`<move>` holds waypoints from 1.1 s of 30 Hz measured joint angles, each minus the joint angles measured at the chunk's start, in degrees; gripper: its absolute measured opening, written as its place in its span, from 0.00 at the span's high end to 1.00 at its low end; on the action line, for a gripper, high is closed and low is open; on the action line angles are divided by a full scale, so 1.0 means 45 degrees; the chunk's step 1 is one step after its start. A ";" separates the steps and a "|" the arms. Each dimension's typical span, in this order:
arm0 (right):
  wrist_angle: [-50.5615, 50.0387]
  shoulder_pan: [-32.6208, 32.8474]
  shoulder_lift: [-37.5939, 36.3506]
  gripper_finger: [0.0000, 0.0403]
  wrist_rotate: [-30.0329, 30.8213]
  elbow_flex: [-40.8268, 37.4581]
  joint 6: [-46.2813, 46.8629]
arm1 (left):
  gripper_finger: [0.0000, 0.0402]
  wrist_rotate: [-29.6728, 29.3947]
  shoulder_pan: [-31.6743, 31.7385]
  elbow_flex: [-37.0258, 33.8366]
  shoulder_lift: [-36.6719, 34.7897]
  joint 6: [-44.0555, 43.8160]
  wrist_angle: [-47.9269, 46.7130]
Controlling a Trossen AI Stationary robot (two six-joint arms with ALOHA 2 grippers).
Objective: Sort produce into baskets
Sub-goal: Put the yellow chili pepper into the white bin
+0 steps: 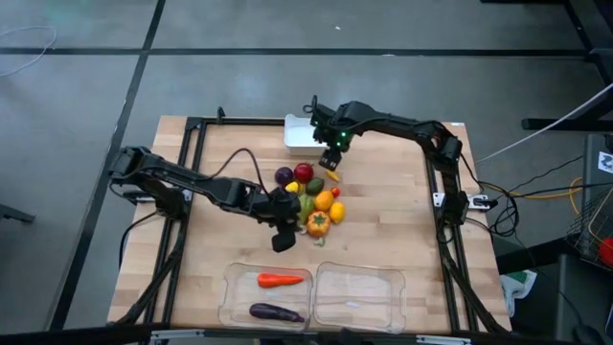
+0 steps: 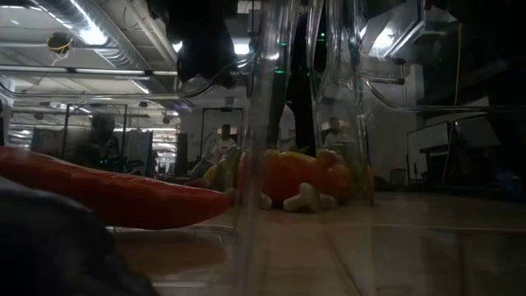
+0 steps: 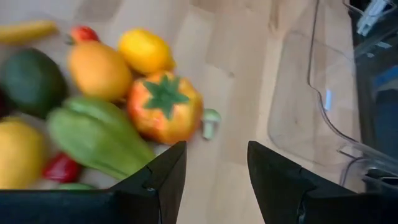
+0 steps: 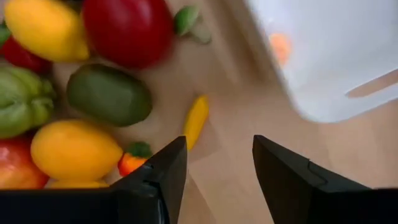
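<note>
We see left gripper [image 1: 284, 230] open, empty beside orange pepper [image 1: 318, 223]; right gripper [image 1: 333, 146] open, empty. Crowded pile [image 1: 308, 198]: risk nudging neighbours.

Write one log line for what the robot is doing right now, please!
left gripper: open, empty, by orange pepper | right gripper: open, empty, over pile near white bin | carrot, eggplant in left tray

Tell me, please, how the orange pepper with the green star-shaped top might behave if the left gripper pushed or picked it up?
The orange pepper looks rounded and lobed, so a push would probably make it wobble or roll briefly. Its smooth, glossy skin suggests the fingers could slip on it. It touches the green pepper, so nudging it would likely shift that too. The left gripper stands open just short of it.
</note>
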 joint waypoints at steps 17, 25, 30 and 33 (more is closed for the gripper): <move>0.3735 0.0839 0.0005 0.55 0.0018 -0.3484 0.0335 | 0.59 -0.0941 0.1376 0.0000 -0.1417 0.1182 -0.2381; 0.4488 0.0991 0.0005 0.55 0.1340 -0.4299 0.0369 | 0.59 -0.0954 0.1440 0.0000 -0.1417 0.1320 -0.2374; 0.5237 0.0981 0.0005 0.55 0.1312 -0.4779 0.0369 | 0.59 -0.0958 0.1440 0.0000 -0.1417 0.1325 -0.2374; 0.5641 0.0981 0.0005 0.55 0.1112 -0.5077 0.0369 | 0.59 -0.0958 0.1440 0.0000 -0.1417 0.1311 -0.2374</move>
